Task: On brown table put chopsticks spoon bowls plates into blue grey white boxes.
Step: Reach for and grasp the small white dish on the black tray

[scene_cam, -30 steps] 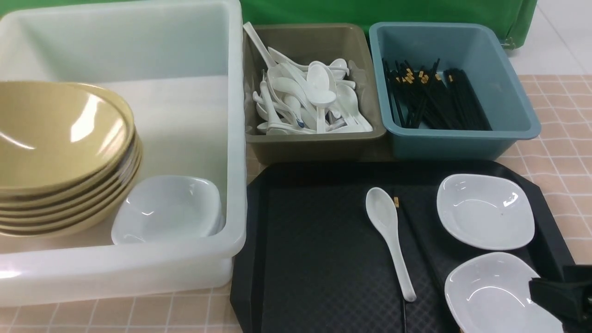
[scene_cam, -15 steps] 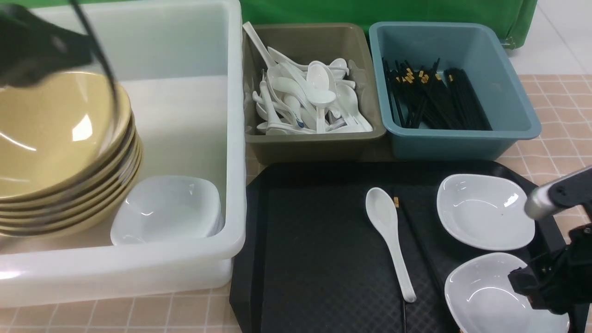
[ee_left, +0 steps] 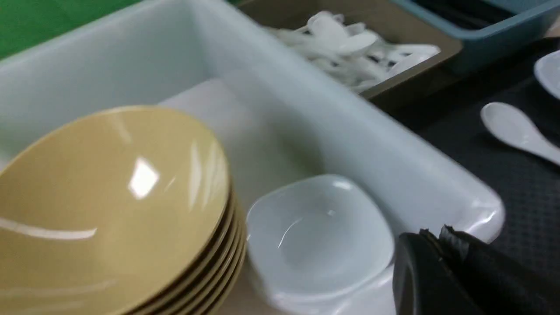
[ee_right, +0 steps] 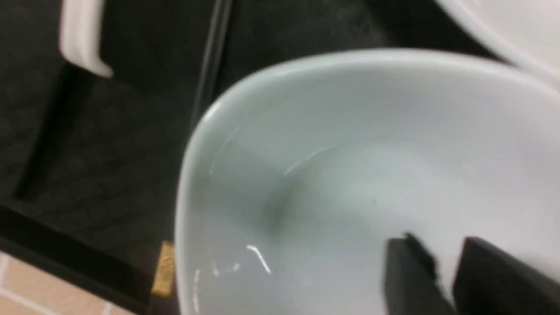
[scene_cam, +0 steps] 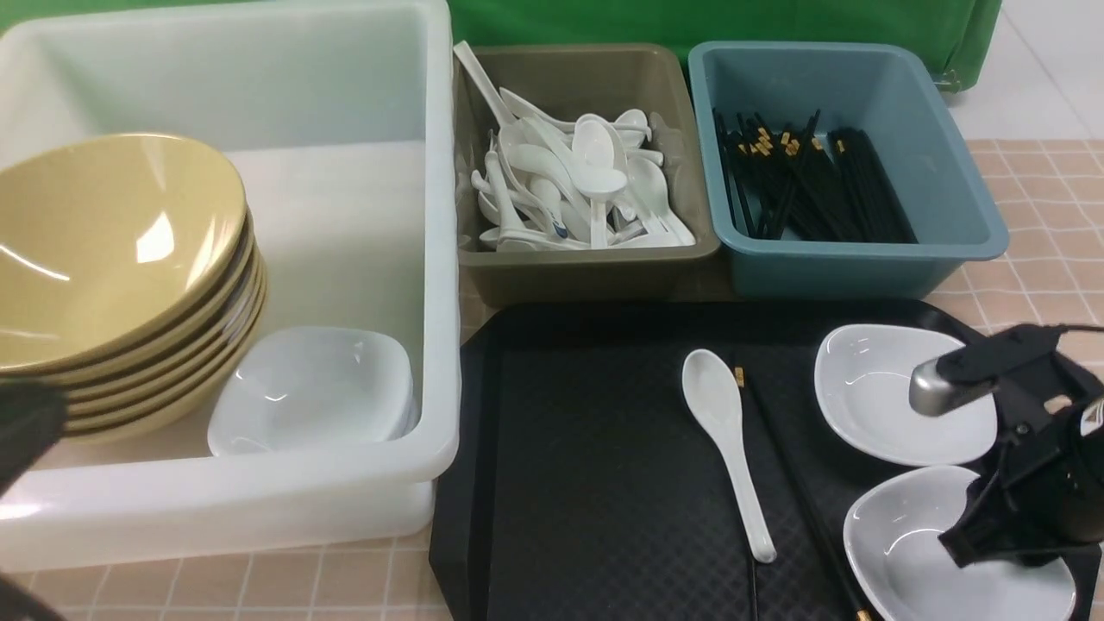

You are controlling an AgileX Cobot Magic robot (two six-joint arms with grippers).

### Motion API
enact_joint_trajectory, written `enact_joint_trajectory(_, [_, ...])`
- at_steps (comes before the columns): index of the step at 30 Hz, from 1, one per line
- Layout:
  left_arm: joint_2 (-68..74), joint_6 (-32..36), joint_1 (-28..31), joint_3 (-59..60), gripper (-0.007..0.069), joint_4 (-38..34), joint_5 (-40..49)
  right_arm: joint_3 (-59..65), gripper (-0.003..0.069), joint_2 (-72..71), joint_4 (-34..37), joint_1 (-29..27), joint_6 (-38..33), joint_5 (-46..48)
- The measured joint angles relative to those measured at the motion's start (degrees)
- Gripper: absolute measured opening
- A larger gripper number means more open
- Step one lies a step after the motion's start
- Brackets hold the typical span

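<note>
The right gripper point(scene_cam: 966, 545) stood off the tray's right edge a second ago. It is now down in the near plate point(scene_cam: 906, 552), jaws drawn narrow. Both black fingers lie inside the glossy hollow. That plate has shifted slightly rightward, uncovering the gold-banded end of the loose chopstick point(scene_cam: 793, 483) beside it.

The left gripper point(ee_left: 431, 238) was blurred above the bowls half a second ago. It has dropped to the near left corner of the white box point(scene_cam: 259, 500), fingers pressed together and holding nothing.

The far plate point(scene_cam: 871, 397) is a shallow white rounded square. It rests apart from the near plate on the black tray point(scene_cam: 595, 483), which has a fine diamond texture. The spoon point(scene_cam: 724, 431) is glossy white with an oval scoop and a straight handle. It lies mid-tray, just left of the thin black chopstick, and is unmoved.

The white box is large and translucent. It contains the bowls point(scene_cam: 103, 250), mustard-tan, conical and nested in one stack at the left. A third plate point(scene_cam: 310, 388) sits beside the stack.

The grey box point(scene_cam: 586, 276) holds the heaped spoons point(scene_cam: 586, 181). The blue box point(scene_cam: 845, 267) holds the bundled chopsticks point(scene_cam: 819, 190).

All of this stands on the brown table point(scene_cam: 1035, 224), a pinkish surface with a tile grid.
</note>
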Motion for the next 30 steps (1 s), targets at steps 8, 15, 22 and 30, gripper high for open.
enact_joint_trajectory(8, [-13.2,-18.59,-0.05,13.71,0.0003,19.34,-1.07,-4.04,0.0076,-6.16,-4.29,0.0,0.17,2.14])
enact_joint_trajectory(15, [-19.43,-22.36,-0.05,16.4,0.0004,21.49,-6.69,-4.04,0.0426,1.72,-9.97,0.0,2.67,-2.17])
enact_joint_trajectory(22, [-19.76,-22.78,-0.05,16.58,0.0004,21.56,-6.81,-4.09,0.04,9.78,-10.09,0.0,6.74,-2.47])
enact_joint_trajectory(30, [-19.76,-22.83,-0.05,16.58,0.0005,21.62,-6.81,-7.39,0.0153,4.03,-7.75,0.0,6.6,7.31])
